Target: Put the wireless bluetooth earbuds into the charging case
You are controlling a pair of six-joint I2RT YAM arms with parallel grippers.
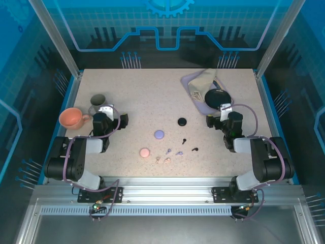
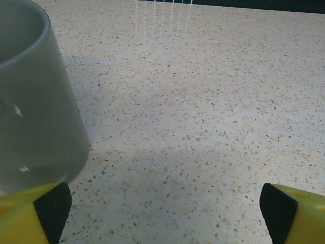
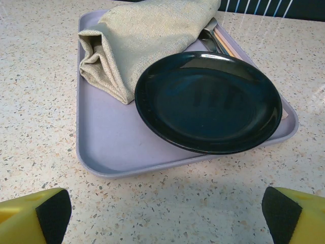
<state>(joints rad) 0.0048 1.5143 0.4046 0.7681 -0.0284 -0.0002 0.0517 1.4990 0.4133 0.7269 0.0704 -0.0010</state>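
Three round charging cases lie shut mid-table: a black case (image 1: 182,121), a lavender case (image 1: 159,134) and a pink case (image 1: 144,152). The tiny earbuds are scattered just in front of them: two black earbuds (image 1: 184,140) (image 1: 195,149), two lavender earbuds (image 1: 168,150) (image 1: 179,152) and two pale pink earbuds (image 1: 162,160). My left gripper (image 1: 114,113) (image 2: 162,203) stands open over bare table, well left of the cases. My right gripper (image 1: 217,114) (image 3: 162,208) is open too, to the right of the black case, with nothing between its fingers.
A grey cup (image 1: 97,100) (image 2: 35,101) stands just left of my left gripper, an orange cup (image 1: 72,118) beside it. Ahead of my right gripper a lavender tray (image 1: 187,81) (image 3: 127,170) carries a black plate (image 1: 217,97) (image 3: 208,101) and a folded beige cloth (image 1: 203,81) (image 3: 142,40).
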